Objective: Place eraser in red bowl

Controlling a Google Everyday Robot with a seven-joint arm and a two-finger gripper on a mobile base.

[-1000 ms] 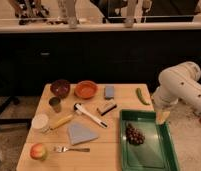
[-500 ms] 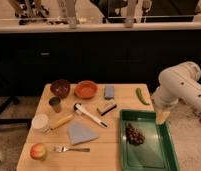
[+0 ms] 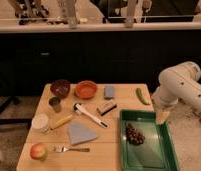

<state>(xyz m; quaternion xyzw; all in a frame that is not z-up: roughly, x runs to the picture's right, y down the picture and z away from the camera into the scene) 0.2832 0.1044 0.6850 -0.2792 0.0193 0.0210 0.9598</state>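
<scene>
Your end effector is hanging wide open and empty over the green tray's upper right corner. The eraser is lying mid-frame on the bench, just below the blue-grey pad. You are well away from that pad and the maroon bowl beside the red bowl. You are seeing one eraser, one pad, two bowls.

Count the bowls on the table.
2: the maroon-brown bowl at the table's back left, the red bowl just right of it. The gripper hangs over the green tray's right rim. None appears hidden.
</scene>
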